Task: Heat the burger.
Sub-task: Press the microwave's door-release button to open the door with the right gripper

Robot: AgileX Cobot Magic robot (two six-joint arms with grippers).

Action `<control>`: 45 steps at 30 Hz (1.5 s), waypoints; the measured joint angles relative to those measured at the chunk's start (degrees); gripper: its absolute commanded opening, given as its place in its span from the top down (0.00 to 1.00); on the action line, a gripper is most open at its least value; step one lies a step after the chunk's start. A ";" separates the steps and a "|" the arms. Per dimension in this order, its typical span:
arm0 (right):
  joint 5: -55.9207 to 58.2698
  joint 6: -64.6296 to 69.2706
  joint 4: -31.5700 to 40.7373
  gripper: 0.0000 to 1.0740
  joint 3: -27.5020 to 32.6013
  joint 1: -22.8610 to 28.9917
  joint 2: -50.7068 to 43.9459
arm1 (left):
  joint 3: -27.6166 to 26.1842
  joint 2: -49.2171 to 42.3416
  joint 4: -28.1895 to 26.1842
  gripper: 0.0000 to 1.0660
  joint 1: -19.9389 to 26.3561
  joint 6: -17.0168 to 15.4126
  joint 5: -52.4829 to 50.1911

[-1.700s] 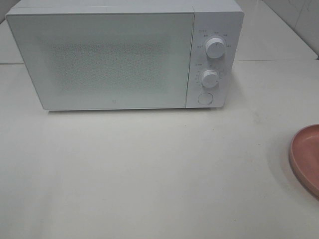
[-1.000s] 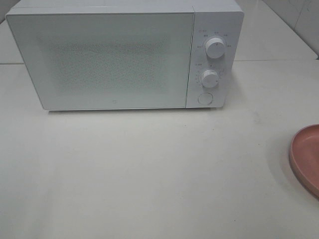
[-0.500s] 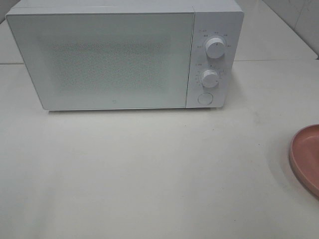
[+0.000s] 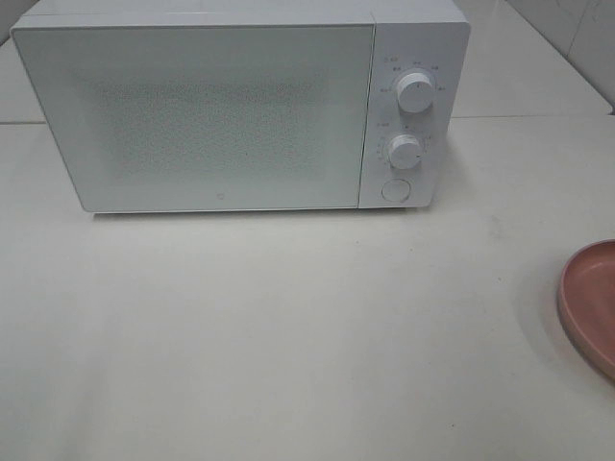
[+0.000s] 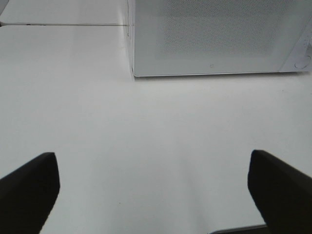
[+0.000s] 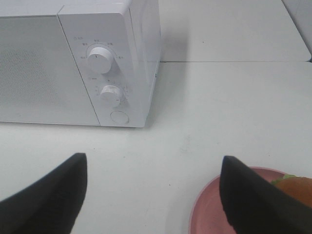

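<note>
A white microwave (image 4: 240, 106) with its door shut stands at the back of the table; it also shows in the left wrist view as the microwave (image 5: 214, 39) and in the right wrist view as the microwave (image 6: 78, 68). The burger (image 6: 296, 187) peeks out behind a dark finger in the right wrist view, resting on a pink plate (image 6: 207, 212). Only the rim of the plate (image 4: 588, 303) shows at the right edge of the high view. My left gripper (image 5: 153, 195) is open over bare table. My right gripper (image 6: 153, 195) is open, near the plate, holding nothing.
The microwave has two round knobs (image 4: 414, 93) and a round button (image 4: 394, 190) on its right panel. A tiled wall (image 4: 577, 38) rises at the back right. White tabletop (image 4: 288, 327) stretches in front of the microwave.
</note>
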 measured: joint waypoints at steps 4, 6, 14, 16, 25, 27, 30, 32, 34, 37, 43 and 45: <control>-3.50 0.00 0.00 0.31 0.00 0.00 4.93 | 0.00 0.00 0.00 0.08 0.00 0.00 0.00; -4.98 0.00 0.00 0.31 0.00 0.00 6.88 | 0.00 0.00 0.00 0.08 0.00 0.00 0.00; -10.89 0.00 0.00 0.31 0.06 0.00 14.73 | 0.00 0.00 0.00 0.08 0.00 0.00 0.00; -13.52 0.00 -0.57 0.31 0.06 0.00 16.50 | 0.00 0.00 0.00 0.08 0.00 0.00 0.00; -34.32 0.00 -2.29 0.31 5.96 0.00 21.94 | 0.00 0.00 0.00 0.08 0.00 0.00 0.00; -37.59 0.00 -2.29 0.31 7.05 0.00 22.57 | 0.00 0.00 0.00 0.08 0.00 0.00 0.00; -50.59 0.00 -2.29 0.31 11.52 0.00 26.87 | 0.00 0.00 0.00 0.08 0.00 0.00 0.00; -53.11 0.00 -2.29 0.31 12.09 0.00 28.07 | 0.00 0.00 0.00 0.08 0.00 0.00 0.00; -57.98 0.00 -2.52 0.31 13.52 0.00 30.60 | 0.00 0.00 0.00 0.08 0.00 0.00 0.00; -67.21 -0.40 -2.52 0.31 15.70 0.74 34.09 | 0.00 0.00 0.00 0.08 0.00 0.00 0.00; -84.74 -8.37 4.47 0.31 18.39 8.31 44.81 | 0.00 0.00 0.00 0.08 0.00 0.00 0.00; -86.17 -10.03 6.59 0.31 18.39 9.57 46.18 | 0.00 0.00 0.00 0.08 0.00 0.00 0.00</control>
